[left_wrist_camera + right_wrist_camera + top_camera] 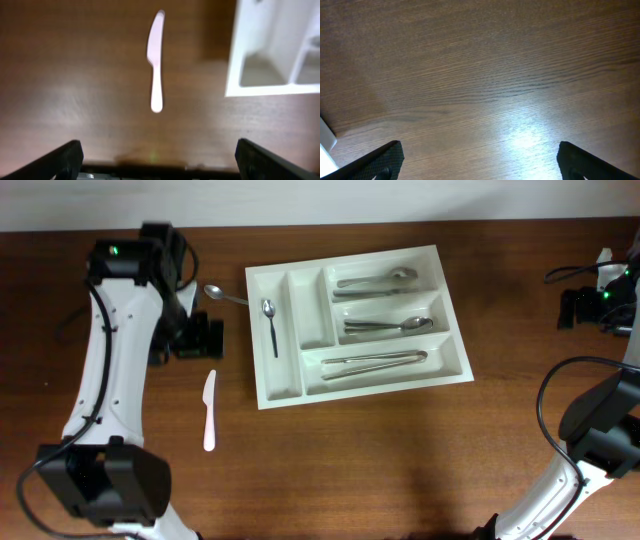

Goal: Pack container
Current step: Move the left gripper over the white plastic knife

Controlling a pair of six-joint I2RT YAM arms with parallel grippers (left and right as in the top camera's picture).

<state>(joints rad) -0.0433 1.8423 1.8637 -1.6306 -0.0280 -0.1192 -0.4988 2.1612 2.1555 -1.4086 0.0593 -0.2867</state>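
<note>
A: Overhead view: container (313, 315) by the far edge of the tabletop (400, 470), about mid-width, slightly skewed. All three long compartments with metal cutlery (385, 326); a stowed spoon (270, 323) in the outer narrow one; the narrow one beside it bare.
B: Handling, as judged?
A: Probably light, stiff moulded plastic with smooth walls; likely to slide if nudged. Best pinched from above on a thin outer wall or divider, else left alone and merely filled.
B: Outside the container?
A: White plastic knife (209, 412) flat on the tabletop, well apart from the left wall; a loose spoon (222, 295) off the far left corner, handle reaching the rim, contact not certain. Knife thin and low: judged awkward to pinch, best taken across the handle.
B: Fingers?
A: Spread wide and empty on the left gripper (160, 165), poised above the tabletop with the knife ahead; likewise spread and empty on the right gripper (480, 167), near the right edge.
</note>
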